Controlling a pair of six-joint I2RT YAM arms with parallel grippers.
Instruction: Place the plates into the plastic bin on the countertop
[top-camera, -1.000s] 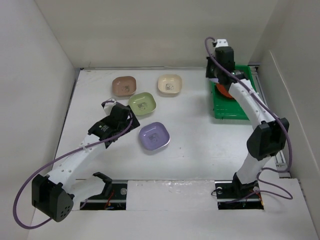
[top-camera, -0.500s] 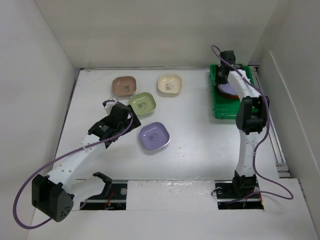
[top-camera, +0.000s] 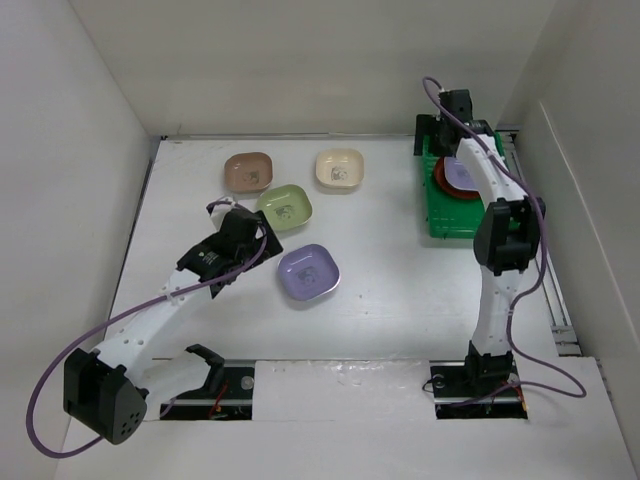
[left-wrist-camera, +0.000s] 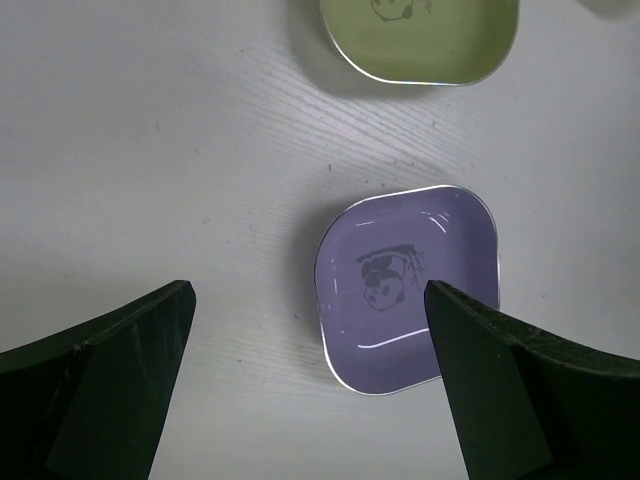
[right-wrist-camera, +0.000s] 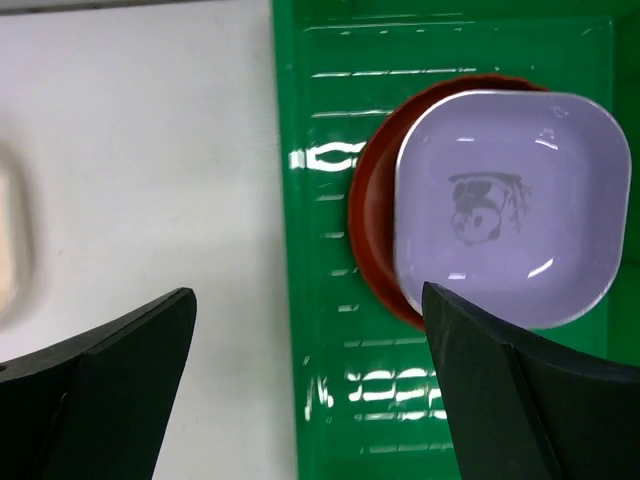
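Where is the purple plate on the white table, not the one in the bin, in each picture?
Top external: purple plate, left of middle.
Left wrist: right of centre.
Right wrist: not in it; a second purple plate lies in the bin.
Shared landmark: light green plate just beyond it, top edge for the left wrist.

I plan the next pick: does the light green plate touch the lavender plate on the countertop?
Apart. The left wrist view shows bare countertop between the light green plate and the lavender plate.
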